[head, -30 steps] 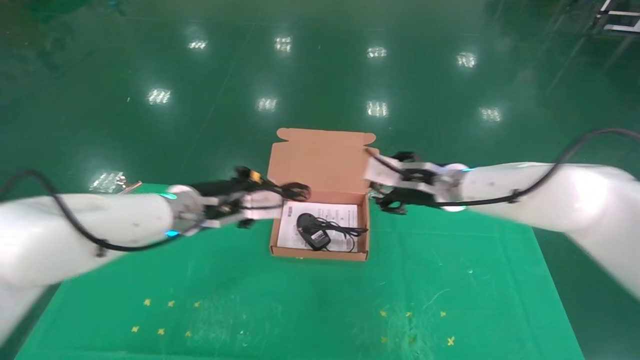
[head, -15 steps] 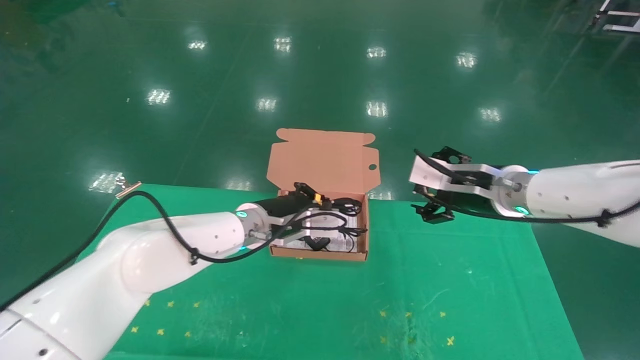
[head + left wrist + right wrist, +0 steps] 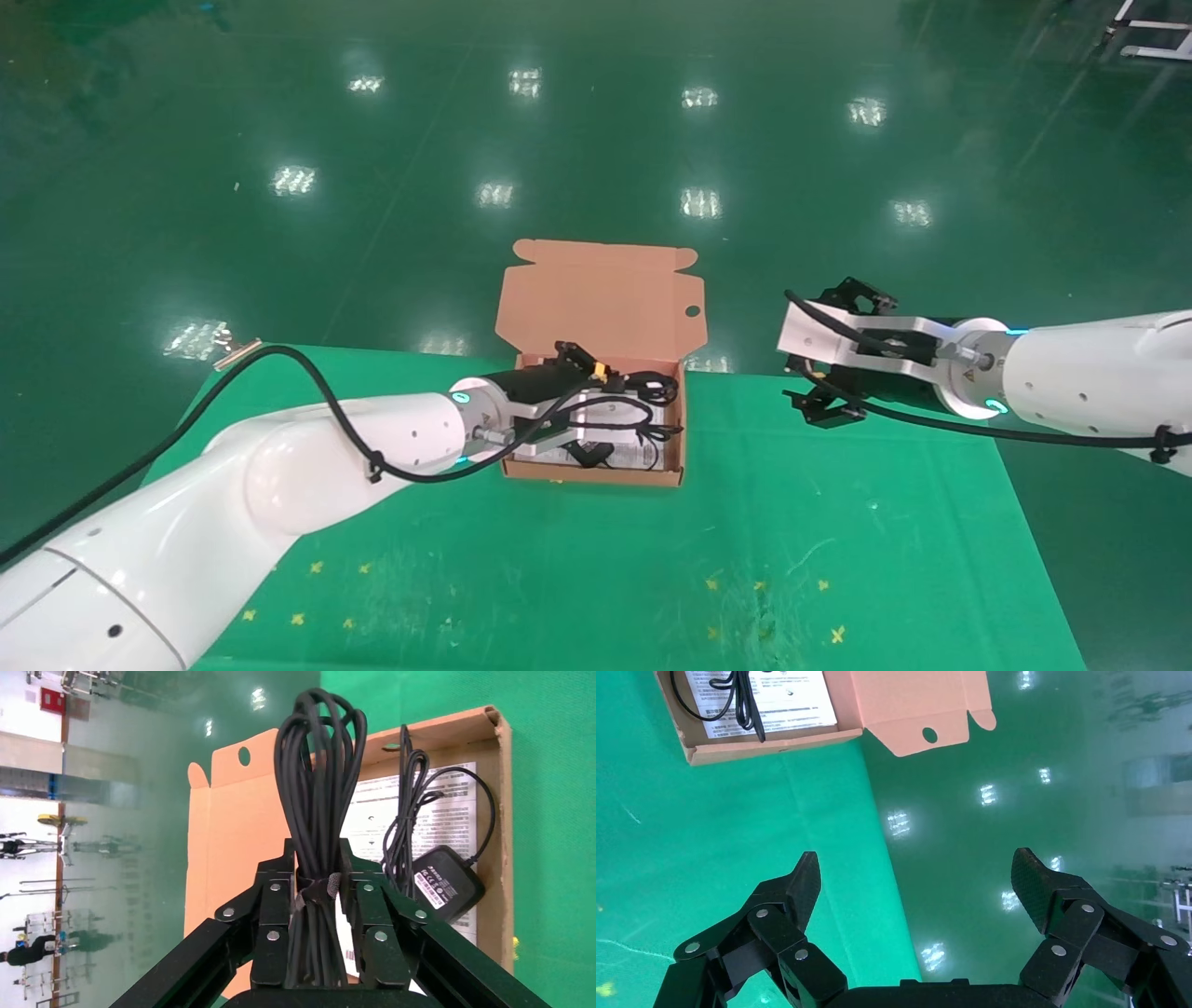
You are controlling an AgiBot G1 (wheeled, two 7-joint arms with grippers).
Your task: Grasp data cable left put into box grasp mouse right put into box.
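Right now the desk (image 3: pixel 577 559) carries the box (image 3: pixel 675 438) near its far edge, lid standing up behind. Over the box's open tray hangs the left pincer (image 3: pixel 318 881), pressed onto the cable (image 3: pixel 320 776) at the bundle's waist; the bundle's long axis runs straight out from the pincer toward the box's right side, its loops above the white sheet. Directly beneath and just beside it lies the mouse (image 3: pixel 444 883), already in the tray with its cord. So the release looks to be straight down. Well off to the box's right, the right pincer (image 3: pixel 916 885) hovers spread and empty.
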